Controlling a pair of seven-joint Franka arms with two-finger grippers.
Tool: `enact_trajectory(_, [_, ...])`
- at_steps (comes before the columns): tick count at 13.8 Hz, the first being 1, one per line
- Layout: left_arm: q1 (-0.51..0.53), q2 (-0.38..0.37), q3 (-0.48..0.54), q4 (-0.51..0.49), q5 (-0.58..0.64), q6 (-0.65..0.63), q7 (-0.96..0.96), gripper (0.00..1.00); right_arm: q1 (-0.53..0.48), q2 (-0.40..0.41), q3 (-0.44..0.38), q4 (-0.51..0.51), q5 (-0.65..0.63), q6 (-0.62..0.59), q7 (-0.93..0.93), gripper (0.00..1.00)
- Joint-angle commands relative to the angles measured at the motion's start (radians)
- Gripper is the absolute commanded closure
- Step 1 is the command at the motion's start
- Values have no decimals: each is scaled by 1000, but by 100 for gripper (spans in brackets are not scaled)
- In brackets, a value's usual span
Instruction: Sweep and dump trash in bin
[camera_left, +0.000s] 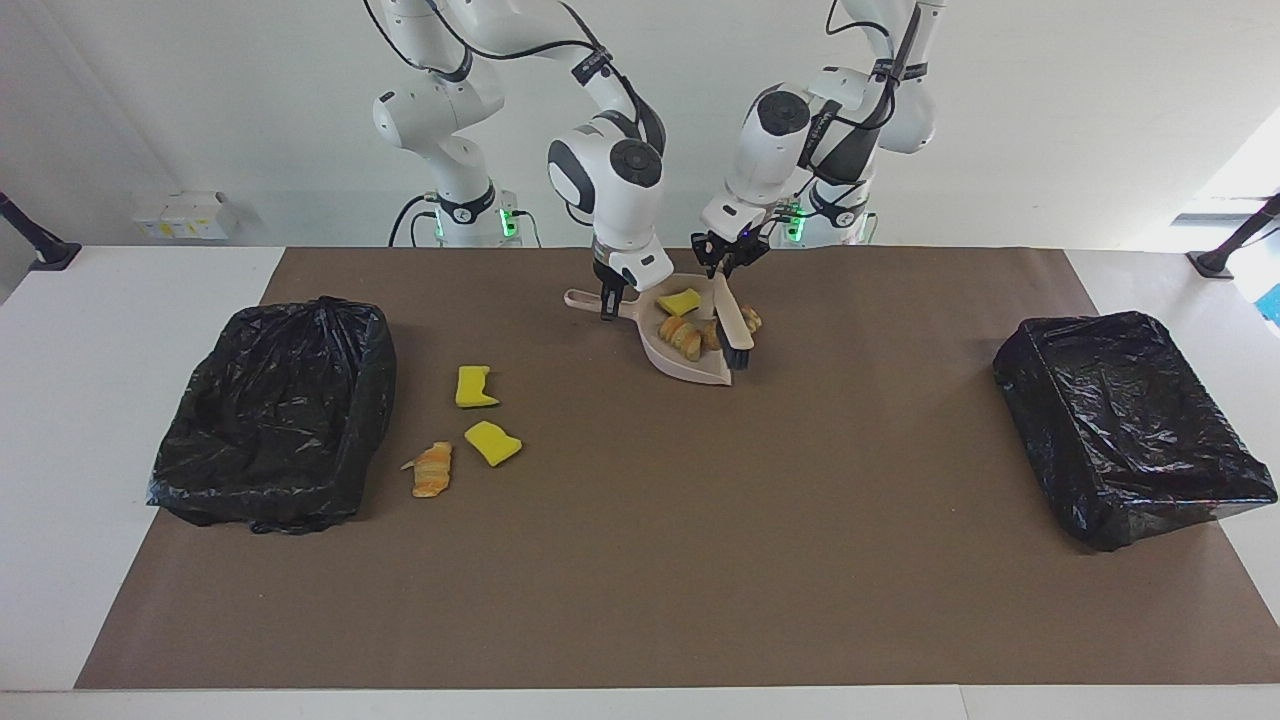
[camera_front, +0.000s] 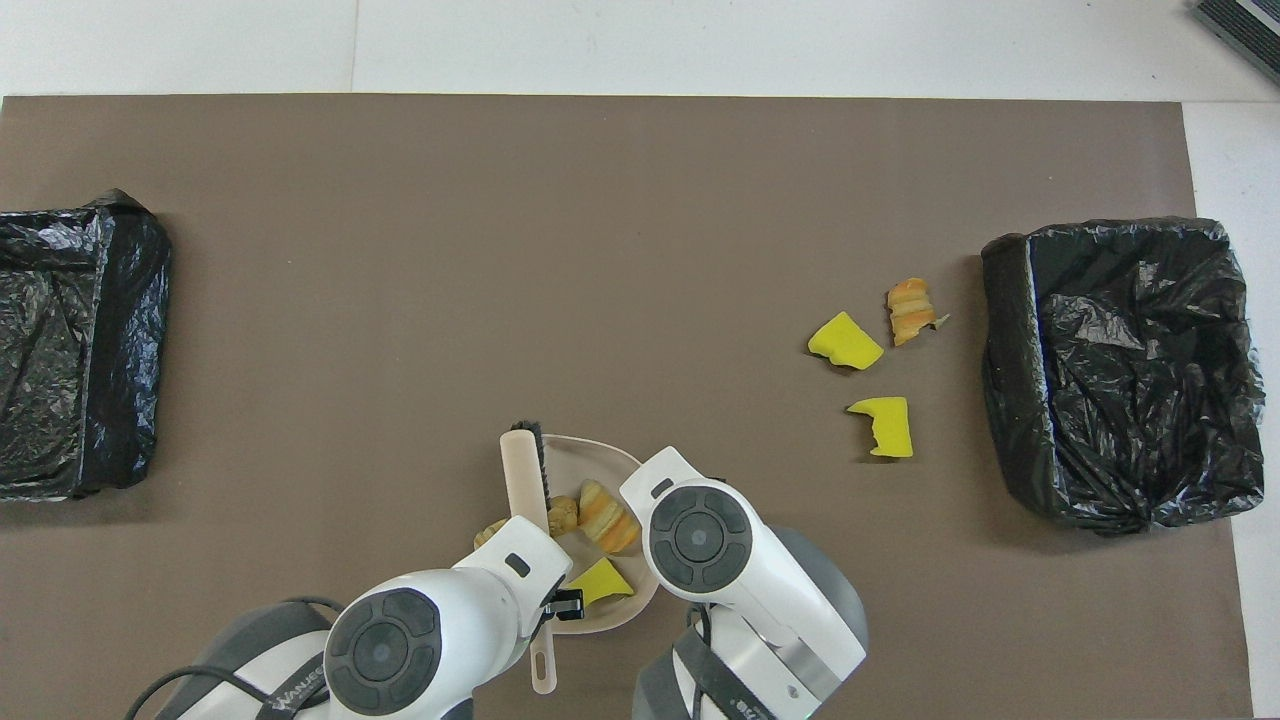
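Item: my left claw, clamped on the brush at the dustpan's mouth. My right claw, closed on the dustpan handle, near the surface's robot-side edge. Trash: four scraps in or at the pan; three scraps beside the right arm's bin.

Cut off at the overhead view's left edge: the black-lined bin. Hidden under the arm housings low in the overhead view: the right gripper, the dustpan handle, part of the yellow sponge chunk. Partly hidden behind the brush in the facing view's upper centre: one bread-like piece.
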Motion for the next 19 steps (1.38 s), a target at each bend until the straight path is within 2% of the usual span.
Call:
enact_trajectory(1, [9, -2, 23, 68, -23, -55, -3, 100, -15, 15, 6, -1, 1, 7, -16, 100])
enact_trajectory(4, [128, -4, 28, 163, -22, -249, 55, 100, -14, 15, 6, -1, 1, 7, -13, 100])
enact_trajectory(8, [259, -59, 28, 102, -22, -420, 242, 100, -18, 17, 6, 0, 3, 7, -14, 100])
enact_trajectory(13, [251, -59, 27, -51, -20, -313, 305, 100, -28, 84, 6, 78, 4, -28, -19, 100])
enact_trajectory(15, [229, -53, 25, -67, -25, -293, 310, 100, -26, 84, 6, 84, 4, -41, -13, 100])
enact_trajectory(19, [141, -44, 24, -59, -146, -276, 311, 100, -19, 78, 6, 98, 4, -85, 13, 100])
